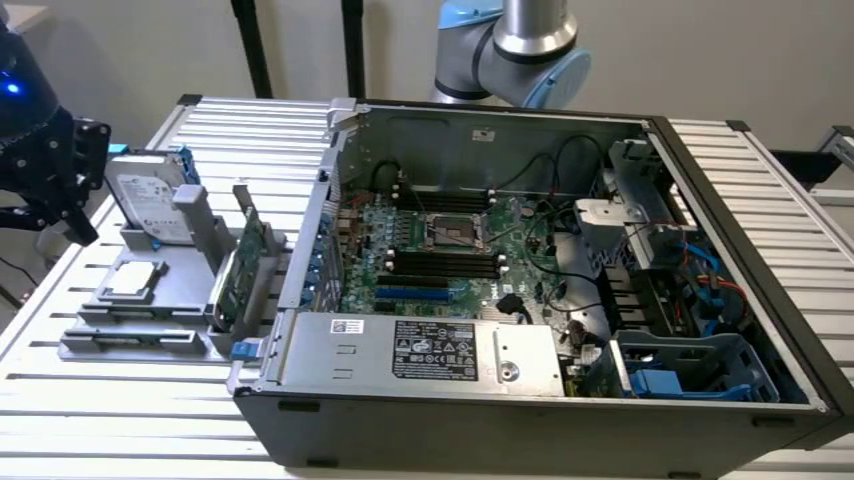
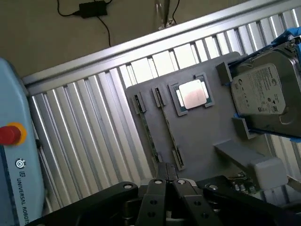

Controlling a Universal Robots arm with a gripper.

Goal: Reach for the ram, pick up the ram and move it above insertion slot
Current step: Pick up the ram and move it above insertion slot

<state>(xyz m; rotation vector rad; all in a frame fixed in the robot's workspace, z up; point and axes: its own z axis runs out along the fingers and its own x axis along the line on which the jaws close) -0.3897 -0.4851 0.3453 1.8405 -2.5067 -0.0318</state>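
Grey holder on tabletop carries the ram, on edge beside the processor | gripper jaws together, empty | exterior view: ram about 5 o'clock from jaws, long axis 9-to-3.

A ribbed pattern of pale silver slats is carried by the table. The gripper is coloured black, with 1 blue light lit above it at the exterior view's upper left. Dark green is seen along the ram, which is set in a plain grey holder. The insertion slot is black against a green motherboard. Silver, a white label and blue rails are shown by the hard drive. A red button ringed in yellow is borne by the light blue pendant.
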